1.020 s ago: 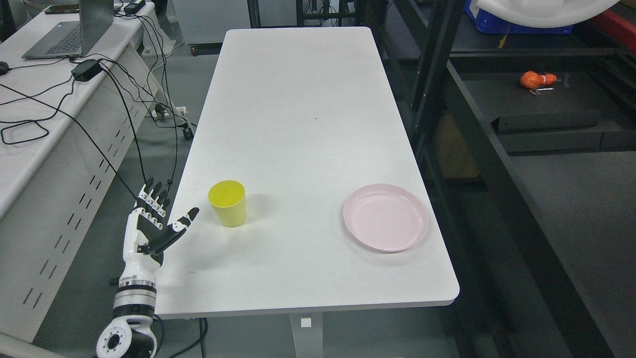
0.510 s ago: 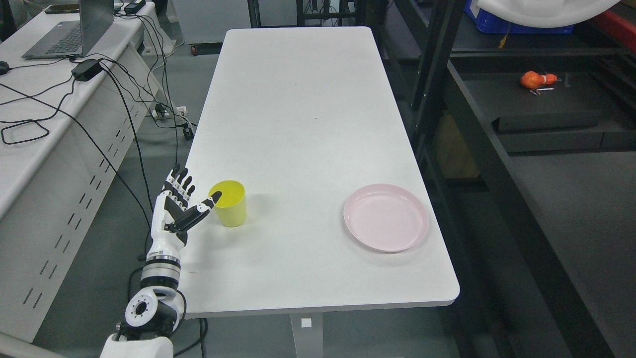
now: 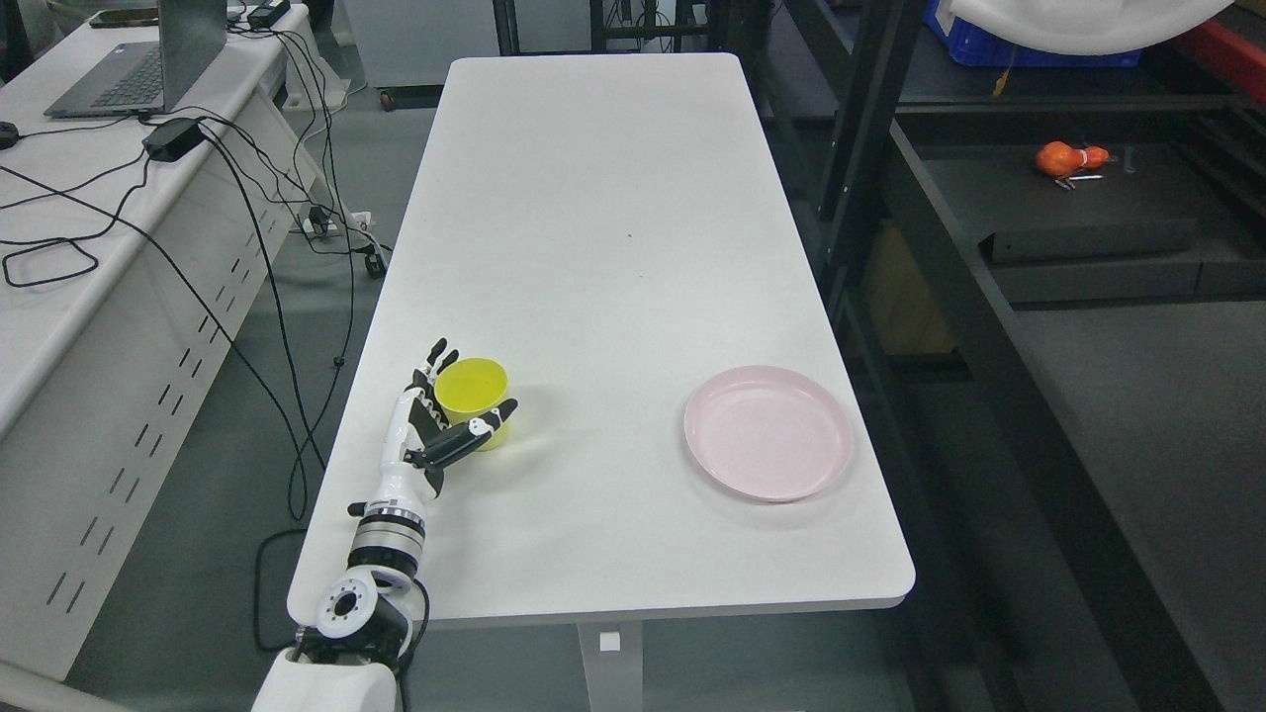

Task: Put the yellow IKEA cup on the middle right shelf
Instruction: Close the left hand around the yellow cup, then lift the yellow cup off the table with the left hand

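The left robot hand [image 3: 435, 425] is right at the yellow cup [image 3: 473, 390] now, fingers spread, thumb reaching across the near side of the cup wall while the other fingers [image 3: 433, 358] stand up along its left side. It looks cradled rather than clamped: the hand is wide open around the cup and, as far as this view shows, has no firm hold on anything yet. Whether the thumb is actually touching the wall is too close to call.

The cup stands upright on the white worktop [image 3: 613, 247], mouth up, its long axis vertical, sitting just to the right of and slightly beyond the palm, right in the pocket between thumb and fingers. That is the relation everything turns on: the cup lies to the right of the hand, so closing the fingers sideways around the wall should be all the grasp needs.

The right arm is nowhere to be seen, so the left is the only hand in play. Further right of the hand, well apart from the cup, lies a pink plate [image 3: 768, 432]. Beyond that, the dark shelf rack [image 3: 989, 297] waits, so the carry looks like a long crossing to the right.
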Available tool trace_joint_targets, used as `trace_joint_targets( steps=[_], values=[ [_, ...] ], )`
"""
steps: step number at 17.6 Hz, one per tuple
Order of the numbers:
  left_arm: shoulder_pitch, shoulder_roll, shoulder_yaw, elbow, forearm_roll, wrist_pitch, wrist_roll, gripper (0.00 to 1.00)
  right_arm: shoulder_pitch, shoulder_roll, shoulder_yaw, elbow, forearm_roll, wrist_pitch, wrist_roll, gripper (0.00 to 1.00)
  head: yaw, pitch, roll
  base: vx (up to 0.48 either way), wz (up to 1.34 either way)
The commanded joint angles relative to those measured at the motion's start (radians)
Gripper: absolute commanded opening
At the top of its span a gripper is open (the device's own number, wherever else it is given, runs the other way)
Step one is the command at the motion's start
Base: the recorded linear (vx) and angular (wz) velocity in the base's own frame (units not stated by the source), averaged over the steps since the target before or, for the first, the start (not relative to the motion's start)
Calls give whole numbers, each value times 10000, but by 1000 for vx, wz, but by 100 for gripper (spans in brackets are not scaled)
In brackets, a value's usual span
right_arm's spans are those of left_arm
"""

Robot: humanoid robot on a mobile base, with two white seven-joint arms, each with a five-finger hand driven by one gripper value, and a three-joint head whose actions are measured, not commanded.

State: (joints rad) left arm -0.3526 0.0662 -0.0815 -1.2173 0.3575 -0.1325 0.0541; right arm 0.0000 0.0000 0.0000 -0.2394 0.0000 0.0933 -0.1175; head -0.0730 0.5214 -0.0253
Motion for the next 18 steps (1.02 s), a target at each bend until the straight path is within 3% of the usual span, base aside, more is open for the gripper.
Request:
trace_joint_targets(
  steps=[1,4,6,7,8,10,11,16,18],
  values=[
    [-79,-95,-535,1036,-1,6,-5,99,138,-175,169,1,-245,3,9,99,0,0,0,0,0],
    [-125,-80,-413,1067,-1,-9,-5,90,138,-175,169,1,-245,3,9,99,0,0,0,0,0],
    [-110,-95,-214,1052,14,-177,-20,73,138,-175,169,1,-245,3,9,99,0,0,0,0,0],
    [-94,-140,-46,1037,14,-376,-20,60,138,-175,169,1,-245,3,9,99,0,0,0,0,0],
    [-79,-202,199,1021,14,-985,-20,35,138,-175,169,1,-245,3,9,99,0,0,0,0,0],
    [-33,-309,385,930,29,-1861,-5,5,138,-175,169,1,-245,3,9,99,0,0,0,0,0],
    [-2,-477,492,716,29,-2063,-5,0,138,-175,169,1,-245,3,9,99,0,0,0,0,0],
    [824,-488,478,-2761,29,-2142,-5,0,138,-175,169,1,-245,3,9,99,0,0,0,0,0],
    [1040,-488,493,-3486,29,-2203,-5,0,138,-175,169,1,-245,3,9,99,0,0,0,0,0]
  ],
)
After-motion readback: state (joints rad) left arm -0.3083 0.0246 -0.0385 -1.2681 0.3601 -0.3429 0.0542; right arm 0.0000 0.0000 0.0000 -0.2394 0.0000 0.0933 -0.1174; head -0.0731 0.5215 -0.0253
